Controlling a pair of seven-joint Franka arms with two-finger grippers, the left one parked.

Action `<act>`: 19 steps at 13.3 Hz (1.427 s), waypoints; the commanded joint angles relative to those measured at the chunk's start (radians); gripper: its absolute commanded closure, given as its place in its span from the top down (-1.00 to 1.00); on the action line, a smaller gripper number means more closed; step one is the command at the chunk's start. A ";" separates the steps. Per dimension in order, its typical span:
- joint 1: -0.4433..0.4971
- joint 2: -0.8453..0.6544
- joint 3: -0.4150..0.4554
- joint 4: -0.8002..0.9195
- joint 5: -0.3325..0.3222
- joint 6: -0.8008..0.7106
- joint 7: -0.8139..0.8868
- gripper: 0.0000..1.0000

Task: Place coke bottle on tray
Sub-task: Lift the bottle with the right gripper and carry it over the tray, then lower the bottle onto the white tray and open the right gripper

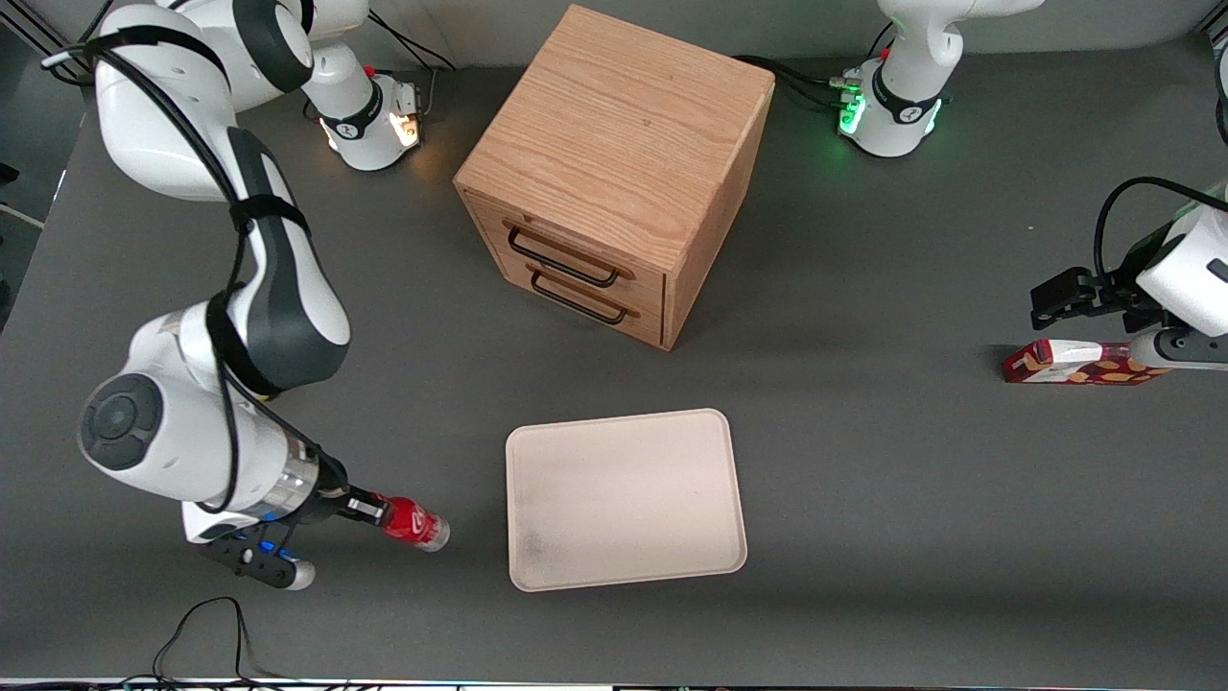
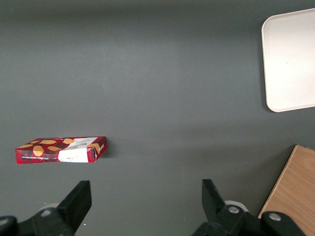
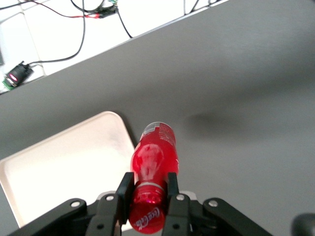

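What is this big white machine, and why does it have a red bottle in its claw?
It is a robot arm on a grey table. One picture looks down from the front; the other two come from small cameras on the arms' wrists. The claw is its gripper, and its two fingers are shut on the neck of a coke bottle. The bottle hangs tilted beside a cream tray, not yet on it; the arm is meant to put it there. Also on the table are a wooden drawer box with two black handles, and a flat red snack box toward the parked arm's end.
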 commanded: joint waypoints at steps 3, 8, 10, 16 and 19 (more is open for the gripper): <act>0.068 0.074 -0.004 0.071 0.002 0.079 0.073 -1.00; 0.116 0.103 -0.006 0.069 -0.022 0.114 0.118 -1.00; 0.134 0.110 -0.006 0.068 -0.036 0.131 0.127 -1.00; 0.165 0.156 -0.006 0.065 -0.077 0.180 0.127 -1.00; 0.165 0.166 -0.006 0.060 -0.090 0.185 0.127 -0.59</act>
